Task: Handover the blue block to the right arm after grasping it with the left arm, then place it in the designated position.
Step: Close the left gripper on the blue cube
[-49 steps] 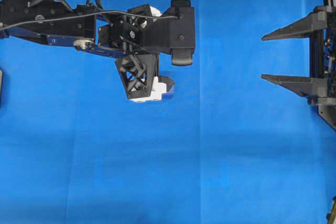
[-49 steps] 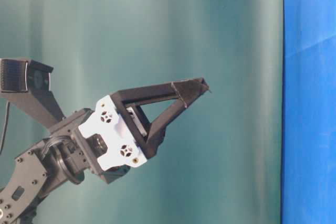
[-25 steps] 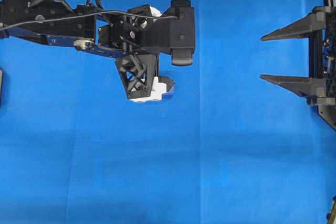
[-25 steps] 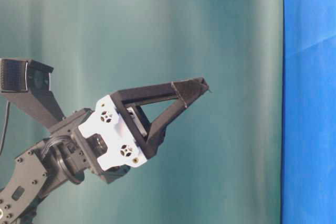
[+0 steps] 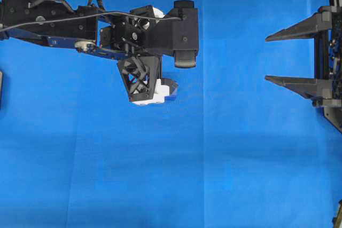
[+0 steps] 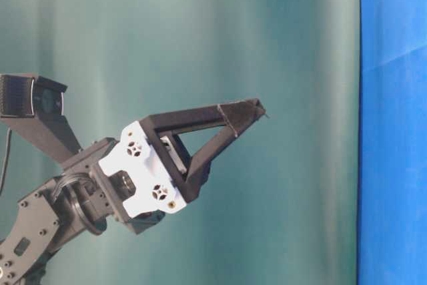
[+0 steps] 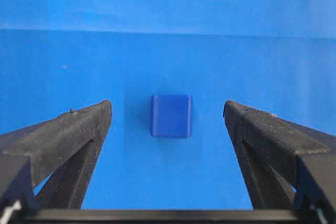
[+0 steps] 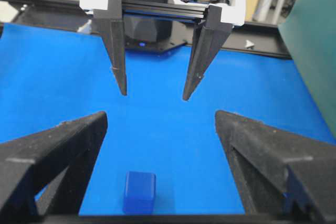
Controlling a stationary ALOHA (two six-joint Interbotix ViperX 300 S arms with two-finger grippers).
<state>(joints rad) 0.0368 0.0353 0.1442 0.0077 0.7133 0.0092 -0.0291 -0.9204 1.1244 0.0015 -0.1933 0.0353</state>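
Two claws are seen spread wide above a blue-covered table (image 5: 160, 174), neither gripping anything. Nearest the right wrist camera, the right claw (image 8: 160, 129) is framed by its two black fingers (image 8: 55, 150), well apart, with the blue block (image 8: 139, 191) lying on the cloth between them, low in that view. Beyond the block, the left claw (image 8: 154, 95) is seen hanging tips-down over the cloth, its fingers parted and its white finger mounts (image 8: 100, 1) visible at the top. From the left wrist camera, the block (image 7: 171, 116) is shown resting flat on the cloth, centred between the two dark fingers (image 7: 68, 140) of the left claw (image 7: 167, 111) and touched by neither. In the overhead view, the left arm (image 5: 80, 25) is stretched in from the left edge with a cable (image 5: 64, 17) looped along it, while the right claw (image 5: 267, 59) is held at the right edge, its two pointed fingers (image 5: 296, 28) aimed toward the middle; the block cannot be made out there beneath the left arm. In the table-level view, the left claw (image 6: 257, 110) is set against a green backdrop (image 6: 200, 31).
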